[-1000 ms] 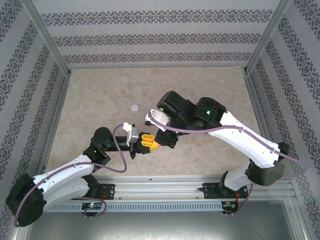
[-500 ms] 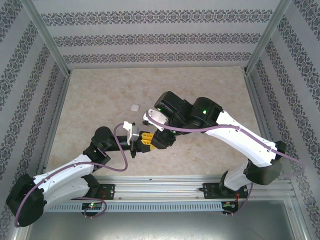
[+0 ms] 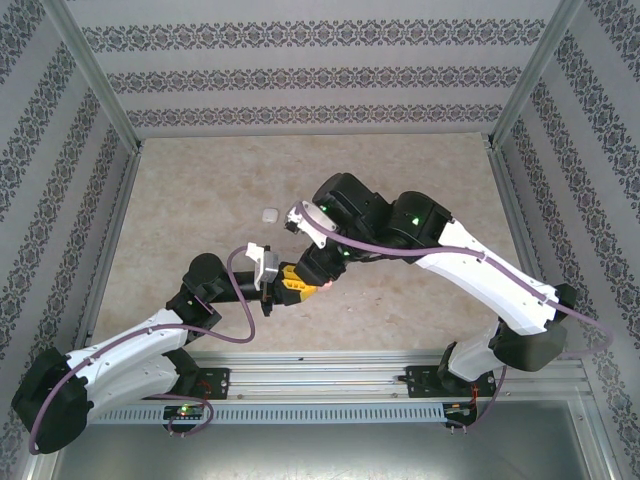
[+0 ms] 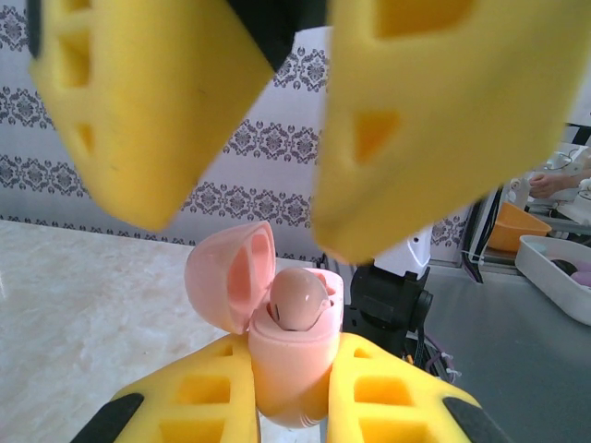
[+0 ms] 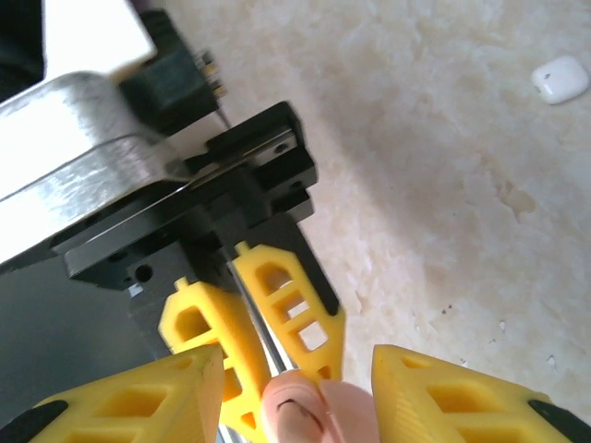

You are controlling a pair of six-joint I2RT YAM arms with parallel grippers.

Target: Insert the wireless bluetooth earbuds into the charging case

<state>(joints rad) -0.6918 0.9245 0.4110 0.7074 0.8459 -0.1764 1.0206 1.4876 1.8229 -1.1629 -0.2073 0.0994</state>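
Left gripper point(image 4: 288, 404) pinching glossy pink egg-shaped charging case point(image 4: 286, 365), lid open at 10 o'clock. Pale bean-shaped earbud point(image 4: 297, 297) sits proud in socket. Right gripper point(image 5: 297, 392) spread, straddling it. Risk: yellow finger clips bud, pops it out. Small whitish block lies at 11 o'clock.

The pink charging case point(image 4: 291, 369) stands upright in the left gripper point(image 4: 286, 411), lid hinged open. 1 pinkish earbud point(image 4: 295, 297) sits in its well; 1 small white block point(image 5: 560, 78) lies on the table point(image 5: 443, 185), well apart.
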